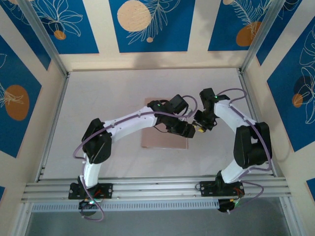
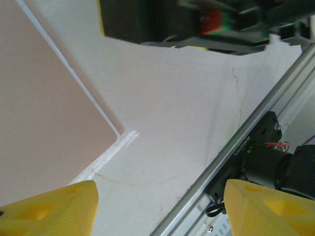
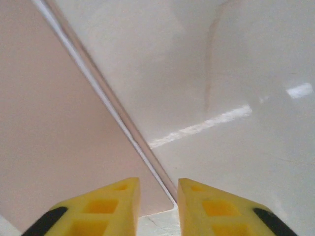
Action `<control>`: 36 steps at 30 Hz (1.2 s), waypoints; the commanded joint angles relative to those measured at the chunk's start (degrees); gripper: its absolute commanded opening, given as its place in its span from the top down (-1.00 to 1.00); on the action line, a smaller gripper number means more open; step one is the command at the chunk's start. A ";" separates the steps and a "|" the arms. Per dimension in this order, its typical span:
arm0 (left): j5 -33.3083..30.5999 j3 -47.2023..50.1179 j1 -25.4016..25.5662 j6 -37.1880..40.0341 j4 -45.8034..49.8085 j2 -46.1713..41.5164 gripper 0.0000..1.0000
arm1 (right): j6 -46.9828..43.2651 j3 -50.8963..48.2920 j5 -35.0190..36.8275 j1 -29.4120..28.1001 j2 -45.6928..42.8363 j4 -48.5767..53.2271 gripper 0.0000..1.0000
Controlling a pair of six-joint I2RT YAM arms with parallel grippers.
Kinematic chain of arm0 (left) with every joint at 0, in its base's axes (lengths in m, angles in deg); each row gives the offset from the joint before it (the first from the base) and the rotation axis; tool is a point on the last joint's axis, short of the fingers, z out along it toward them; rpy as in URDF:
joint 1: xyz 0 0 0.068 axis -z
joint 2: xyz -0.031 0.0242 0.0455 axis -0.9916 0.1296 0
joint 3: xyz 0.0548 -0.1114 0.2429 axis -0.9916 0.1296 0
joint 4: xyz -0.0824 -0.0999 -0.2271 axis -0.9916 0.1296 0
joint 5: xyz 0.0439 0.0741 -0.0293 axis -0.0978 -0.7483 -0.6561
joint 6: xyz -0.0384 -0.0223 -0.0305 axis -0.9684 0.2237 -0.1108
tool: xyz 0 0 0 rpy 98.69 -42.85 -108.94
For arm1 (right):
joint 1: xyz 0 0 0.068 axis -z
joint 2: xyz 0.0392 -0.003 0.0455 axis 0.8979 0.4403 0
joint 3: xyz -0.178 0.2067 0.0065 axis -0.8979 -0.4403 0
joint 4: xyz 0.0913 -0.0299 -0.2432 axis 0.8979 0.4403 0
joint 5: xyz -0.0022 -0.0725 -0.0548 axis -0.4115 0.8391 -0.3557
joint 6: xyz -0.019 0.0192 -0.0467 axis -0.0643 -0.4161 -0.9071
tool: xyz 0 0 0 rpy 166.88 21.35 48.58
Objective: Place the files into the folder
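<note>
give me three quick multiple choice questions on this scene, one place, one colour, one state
1. Where does the folder lie? A middle of the table B against the far wall C on the near rail
2. Its colour? A blue B pinkish tan C green
3. The left gripper is: A shut on paper B shut on the folder C open, empty
Answers: 1 A, the top view shows it centred; 2 B, tan in every view; 3 C, its yellow fingers stand wide apart, nothing between.

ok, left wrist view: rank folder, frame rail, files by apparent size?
1. folder: covers the left side, cropped.
2. frame rail: long diagonal strip.
3. files: a thin white sliver past the folder's edge.
Apparent only; distances from camera differ.
</note>
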 commanded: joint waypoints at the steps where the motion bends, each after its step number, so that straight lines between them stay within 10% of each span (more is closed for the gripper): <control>1: 1.63 -1.12 -0.23 -1.30 -1.78 -0.54 -0.38 | 0.76 1.25 6.08 1.47 -5.56 4.54 0.16; 4: 0.16 1.51 -1.73 -3.32 -3.64 -3.46 -0.70 | -1.30 0.59 7.21 1.78 -11.91 1.67 -0.99; 6: -0.06 6.21 -3.93 -5.93 -7.30 -7.18 -1.00 | -3.46 -0.90 7.64 1.91 -18.03 -2.52 -0.99; 13: -2.42 22.74 -14.21 -13.23 -16.97 -21.47 -1.00 | -8.13 -4.84 27.51 1.07 -33.58 -9.20 -0.98; 20: -18.21 30.16 -20.79 -9.39 -8.45 -34.16 -1.00 | -33.42 -45.30 27.63 2.39 -49.10 -67.37 -0.99; 27: -40.73 32.81 -20.87 -5.99 4.27 -39.76 -1.00 | -31.86 -50.97 22.39 5.96 -40.29 -72.59 -0.99; 36: -48.86 41.64 -21.11 -1.54 4.92 -46.06 -1.00 | -34.72 -46.36 13.76 10.72 -14.82 -98.09 -0.99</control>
